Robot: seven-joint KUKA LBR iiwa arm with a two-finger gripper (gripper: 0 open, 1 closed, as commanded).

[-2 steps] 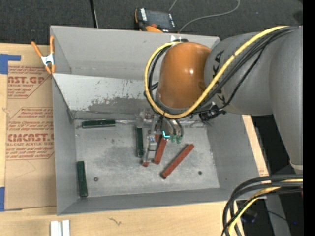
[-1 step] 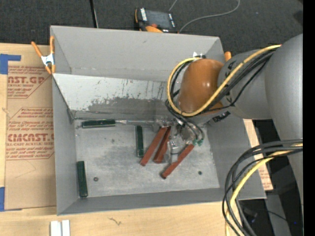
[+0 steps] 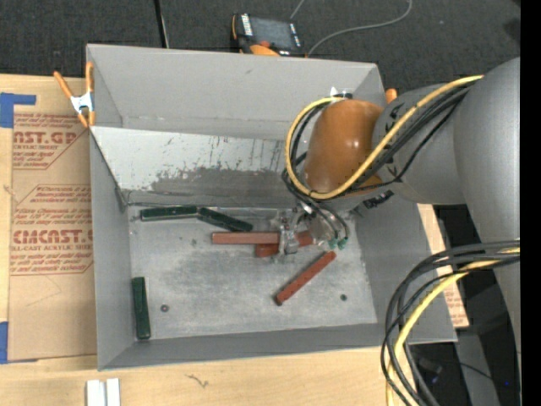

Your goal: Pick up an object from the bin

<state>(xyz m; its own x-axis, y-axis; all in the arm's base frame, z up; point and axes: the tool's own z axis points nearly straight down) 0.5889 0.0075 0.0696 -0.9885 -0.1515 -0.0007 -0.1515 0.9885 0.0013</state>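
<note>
End effector (image 3: 290, 237) low in the grey bin (image 3: 237, 142), at the right end of a flat reddish-brown bar (image 3: 241, 238); how far open, cannot tell. Just below and right of it, a slanted reddish-brown bar (image 3: 304, 278). Up and left of it, two green bars of about the same length (image 3: 169, 213). Well apart, far down-left, a third green bar (image 3: 139, 308).

Bright even light, soft shadows inside the bin (image 3: 237, 87)
</note>
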